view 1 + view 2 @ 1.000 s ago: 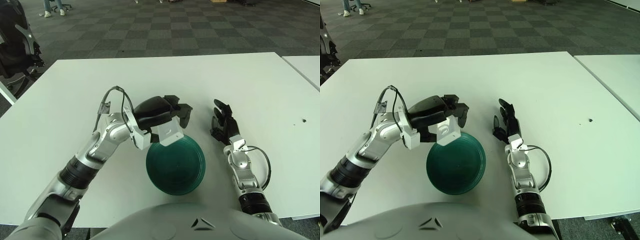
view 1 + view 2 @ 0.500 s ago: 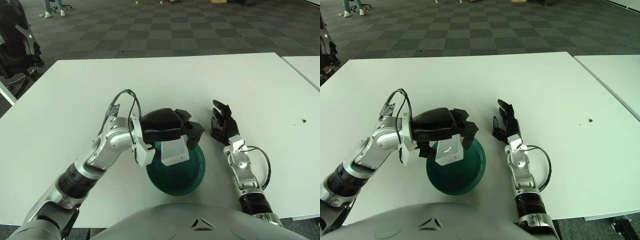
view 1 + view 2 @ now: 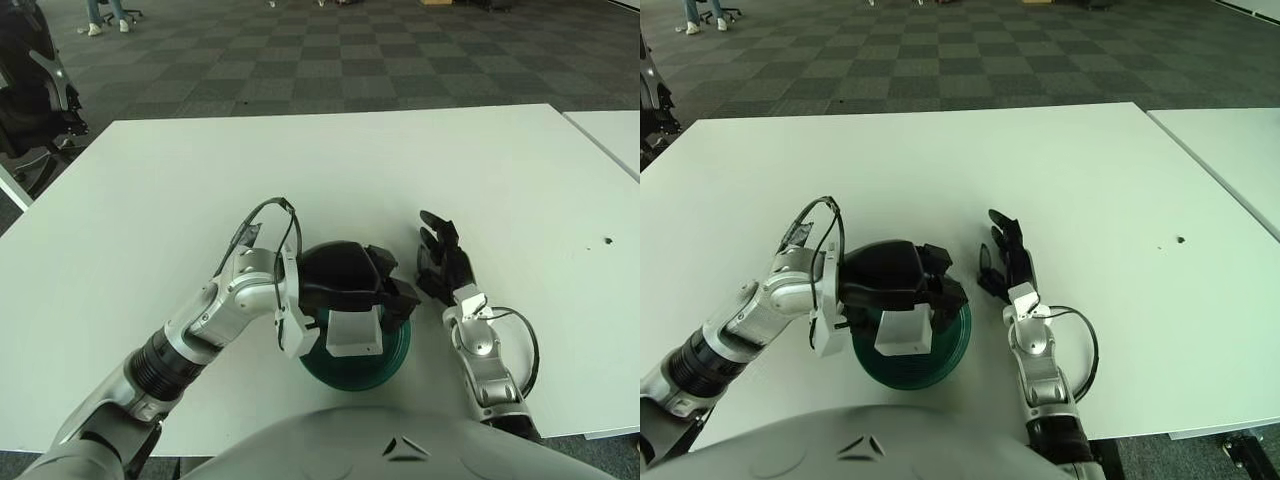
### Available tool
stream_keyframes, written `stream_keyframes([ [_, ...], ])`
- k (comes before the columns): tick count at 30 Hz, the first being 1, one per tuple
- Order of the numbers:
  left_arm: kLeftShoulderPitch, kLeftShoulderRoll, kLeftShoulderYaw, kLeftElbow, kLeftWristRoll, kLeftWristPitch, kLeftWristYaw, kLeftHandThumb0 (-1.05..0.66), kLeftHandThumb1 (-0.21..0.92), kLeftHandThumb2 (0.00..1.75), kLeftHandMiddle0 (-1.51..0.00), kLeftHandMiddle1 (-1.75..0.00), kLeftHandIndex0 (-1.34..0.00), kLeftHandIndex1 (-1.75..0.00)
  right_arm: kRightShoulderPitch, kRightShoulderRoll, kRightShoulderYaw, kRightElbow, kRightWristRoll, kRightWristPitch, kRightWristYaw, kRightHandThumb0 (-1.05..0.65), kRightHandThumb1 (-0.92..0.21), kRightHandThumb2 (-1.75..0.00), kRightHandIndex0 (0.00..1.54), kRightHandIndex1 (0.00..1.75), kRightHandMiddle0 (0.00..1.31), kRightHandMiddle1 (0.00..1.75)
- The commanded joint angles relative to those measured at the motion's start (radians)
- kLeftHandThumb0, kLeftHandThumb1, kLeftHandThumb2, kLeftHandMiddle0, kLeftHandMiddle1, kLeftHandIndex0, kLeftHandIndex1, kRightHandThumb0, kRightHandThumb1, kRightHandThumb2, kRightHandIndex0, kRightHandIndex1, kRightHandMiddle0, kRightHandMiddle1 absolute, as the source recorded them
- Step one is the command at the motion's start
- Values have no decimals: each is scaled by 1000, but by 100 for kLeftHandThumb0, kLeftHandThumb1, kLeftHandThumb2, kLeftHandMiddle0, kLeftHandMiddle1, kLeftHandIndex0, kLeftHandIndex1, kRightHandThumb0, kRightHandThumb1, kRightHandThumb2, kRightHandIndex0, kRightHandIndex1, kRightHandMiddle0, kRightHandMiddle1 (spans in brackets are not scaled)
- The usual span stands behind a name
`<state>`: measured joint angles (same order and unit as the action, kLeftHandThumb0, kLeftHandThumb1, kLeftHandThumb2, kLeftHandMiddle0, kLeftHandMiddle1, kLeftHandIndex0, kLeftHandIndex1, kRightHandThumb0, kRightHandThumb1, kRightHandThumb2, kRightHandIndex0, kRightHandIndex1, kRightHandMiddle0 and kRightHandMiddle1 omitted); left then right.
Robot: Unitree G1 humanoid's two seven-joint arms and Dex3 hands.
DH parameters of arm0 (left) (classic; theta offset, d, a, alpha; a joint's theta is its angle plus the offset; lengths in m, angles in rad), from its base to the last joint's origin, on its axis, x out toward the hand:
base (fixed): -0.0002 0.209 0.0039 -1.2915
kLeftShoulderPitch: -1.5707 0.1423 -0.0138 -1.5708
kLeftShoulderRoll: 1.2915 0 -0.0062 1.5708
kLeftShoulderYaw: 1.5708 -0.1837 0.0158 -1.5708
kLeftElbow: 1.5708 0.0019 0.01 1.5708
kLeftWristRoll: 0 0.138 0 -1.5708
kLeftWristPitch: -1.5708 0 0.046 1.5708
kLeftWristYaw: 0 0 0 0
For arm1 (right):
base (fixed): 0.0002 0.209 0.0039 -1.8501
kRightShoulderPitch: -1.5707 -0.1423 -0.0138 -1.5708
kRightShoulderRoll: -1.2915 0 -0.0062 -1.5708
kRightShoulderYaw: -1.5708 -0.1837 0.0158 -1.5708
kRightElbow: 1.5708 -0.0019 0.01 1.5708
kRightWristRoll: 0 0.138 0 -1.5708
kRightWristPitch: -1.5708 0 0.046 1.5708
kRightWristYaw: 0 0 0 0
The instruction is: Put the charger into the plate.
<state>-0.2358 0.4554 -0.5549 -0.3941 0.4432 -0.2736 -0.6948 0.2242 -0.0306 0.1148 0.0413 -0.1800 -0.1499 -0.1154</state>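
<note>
- The left hand is over the green plate, its dark fingers curled around the white charger
- The charger is a white block held in that grip above the middle of the plate; whether its underside touches the plate cannot be told
- The plate lies on the white surface near the robot's body, and most of its far and left part is hidden behind the left hand and the charger
- The left forearm reaches in from the near left, with a thin dark cable looping above the wrist
- The right hand shows just to the right of the plate, its dark fingers spread and pointing to the far side, holding nothing
- A black cable loops beside the right wrist on its right side
- A small dark spot marks the surface far to the right
- A second white table shows at the far right edge
- A grey checkered carpet floor stretches beyond the far edge of the surface
- A dark chair shows at the far left, off the surface
</note>
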Motion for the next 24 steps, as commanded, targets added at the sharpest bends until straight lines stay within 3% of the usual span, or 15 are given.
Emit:
stream_keyframes([
  [1,-38,-24,-31,107,73,-53,53,-1,13,141,-74,-175,-74,-138,119,4,34,49,-34,204,20,-62,-92,-99,34,2,0,71],
  [8,-56,-55,-50,207,150,-36,61,-1,22,133,-69,-175,-65,-141,81,-20,20,158,-59,197,19,-63,-92,-102,32,1,0,72],
  [10,-56,-60,-50,217,164,-39,62,-1,26,133,-60,-175,-58,-157,79,-20,22,159,-67,202,17,-63,-92,-102,32,1,0,72],
  [14,-61,-59,-60,236,214,-49,60,-1,49,107,-50,-172,-35,-162,74,-17,18,168,-62,213,27,-63,-92,-101,34,2,0,74],
  [18,-70,-57,-67,245,244,-60,55,-1,63,87,-46,-167,-25,-161,65,-10,5,185,-39,212,37,-62,-92,-100,35,2,0,75],
  [20,-79,-53,-73,251,262,-66,47,-46,73,61,-37,-154,-13,-151,58,-4,-4,196,-23,211,42,-60,-92,-99,36,2,0,74],
  [24,-95,-48,-80,254,286,-70,25,-73,87,32,-27,-130,-3,-137,50,-1,-13,214,-7,206,44,-59,-92,-99,36,2,0,73],
])
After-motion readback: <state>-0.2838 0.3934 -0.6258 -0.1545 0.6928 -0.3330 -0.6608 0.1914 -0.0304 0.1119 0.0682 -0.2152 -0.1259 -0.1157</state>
